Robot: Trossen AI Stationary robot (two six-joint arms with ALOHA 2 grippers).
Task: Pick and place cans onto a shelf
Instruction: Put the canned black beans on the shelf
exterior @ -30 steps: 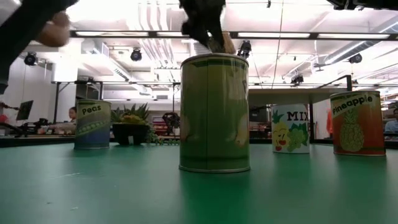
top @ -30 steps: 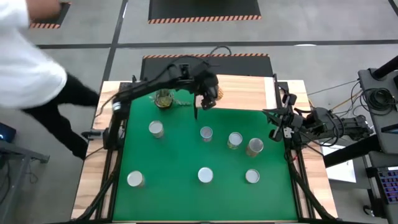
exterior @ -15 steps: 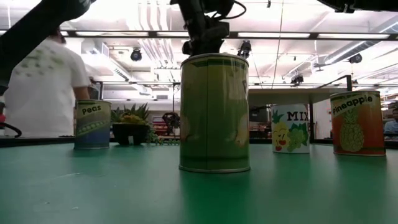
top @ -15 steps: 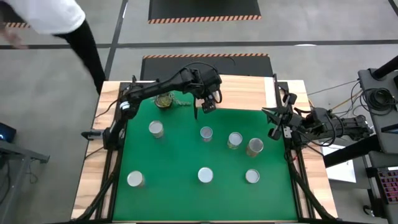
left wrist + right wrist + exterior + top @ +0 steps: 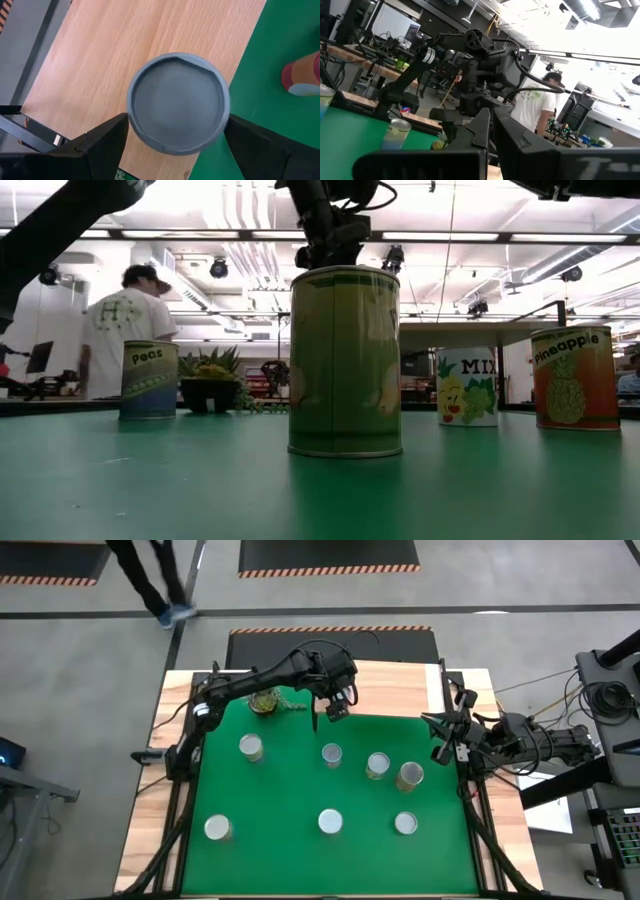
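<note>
High view: seven cans stand upright on the green mat [image 5: 280,790] of the bench, all clear of the shelf [image 5: 390,690]. One can [image 5: 331,754] is nearest the shelf, and a row of three, among them a can [image 5: 330,822] in the middle, is farthest from it. The left tool [image 5: 336,705] hangs over the shelf's mat-side edge. The right tool [image 5: 446,740] waits off the shelf's end, beside the mat. A potted plant [image 5: 264,700] sits by the shelf's other end.

Low view: the cans' long axes run vertical, lids up. The big green can [image 5: 345,360] fills the middle, flanked by a Peas can [image 5: 148,380], a MIX can [image 5: 466,387] and a Pineapple can [image 5: 572,377].

Left wrist view: the eighth can [image 5: 177,102] stands on end on the shelf's wood, its round top facing the camera, close to the edge that meets the mat. The left tool [image 5: 177,127] straddles it; whether it grips or has let go, I cannot tell.

Right wrist view: the right tool [image 5: 490,125] is closed on nothing.

So I judge one can is at the shelf and seven are left.
</note>
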